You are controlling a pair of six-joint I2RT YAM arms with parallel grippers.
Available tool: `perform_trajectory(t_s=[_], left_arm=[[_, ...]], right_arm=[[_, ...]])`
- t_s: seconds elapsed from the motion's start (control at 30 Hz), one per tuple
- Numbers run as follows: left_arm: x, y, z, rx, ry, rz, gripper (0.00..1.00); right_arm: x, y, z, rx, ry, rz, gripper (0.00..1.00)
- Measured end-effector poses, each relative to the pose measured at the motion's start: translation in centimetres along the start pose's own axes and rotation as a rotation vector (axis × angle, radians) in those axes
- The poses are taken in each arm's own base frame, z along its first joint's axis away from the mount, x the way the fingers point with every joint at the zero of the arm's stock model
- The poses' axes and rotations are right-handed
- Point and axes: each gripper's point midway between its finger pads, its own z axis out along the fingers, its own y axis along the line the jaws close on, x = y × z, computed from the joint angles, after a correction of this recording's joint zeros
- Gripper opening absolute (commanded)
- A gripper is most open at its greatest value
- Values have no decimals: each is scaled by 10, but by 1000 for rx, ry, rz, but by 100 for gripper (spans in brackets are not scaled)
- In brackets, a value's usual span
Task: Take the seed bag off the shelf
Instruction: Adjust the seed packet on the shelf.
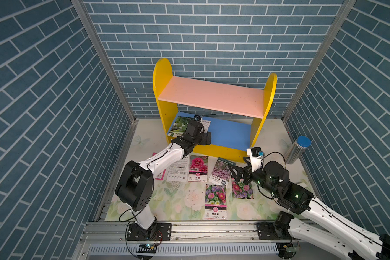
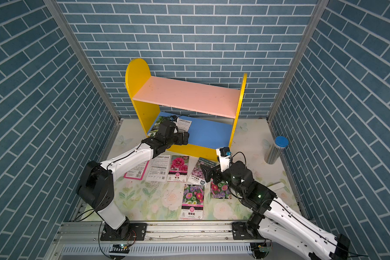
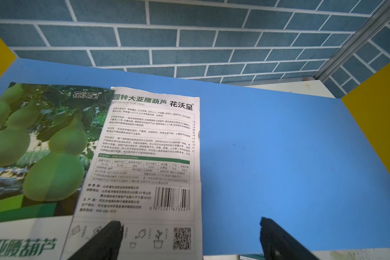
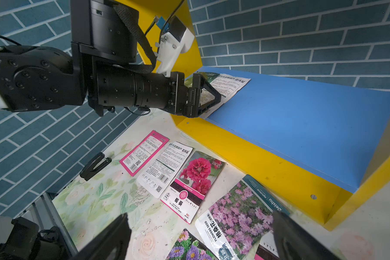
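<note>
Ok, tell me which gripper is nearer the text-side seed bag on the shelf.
Left. The left gripper sits open at the near edge of the seed bag. The right gripper, also open, hangs over flower packets on the table, in front of the shelf.

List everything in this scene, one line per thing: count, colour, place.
shelf: one, yellow sides, pink upper board, blue lower board; back of the table.
gourd bag: one, green picture; left end of the blue board.
white bag: one, black print; beside the gourd bag on the blue board.
table bags: six, mostly flower pictures; in front of the shelf.
can: one, silver with blue lid; right of the shelf.
clip: one, black; on the table near the pink-edged bag.
table: one, pale floral cover.
walls: three, blue brick.
left hand: open, at the white bag's front edge.
right hand: open, above the table bags.
</note>
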Motion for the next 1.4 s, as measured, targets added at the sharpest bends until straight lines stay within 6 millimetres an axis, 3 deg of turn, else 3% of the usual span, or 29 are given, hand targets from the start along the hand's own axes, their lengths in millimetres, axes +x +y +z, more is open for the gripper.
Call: perform_trajectory(t_s=[0.43, 0.93, 1.17, 1.4], left_arm=[[8, -12, 25, 50, 43, -19, 100], [2, -67, 35, 269, 64, -110, 100], [-1, -79, 32, 316, 74, -119, 100], [-20, -83, 21, 318, 52, -87, 100]], right_arm=[[7, -3, 1, 10, 10, -2, 99], [14, -9, -2, 29, 8, -2, 99], [11, -10, -6, 30, -9, 0, 99], [16, -12, -5, 33, -2, -1, 99]])
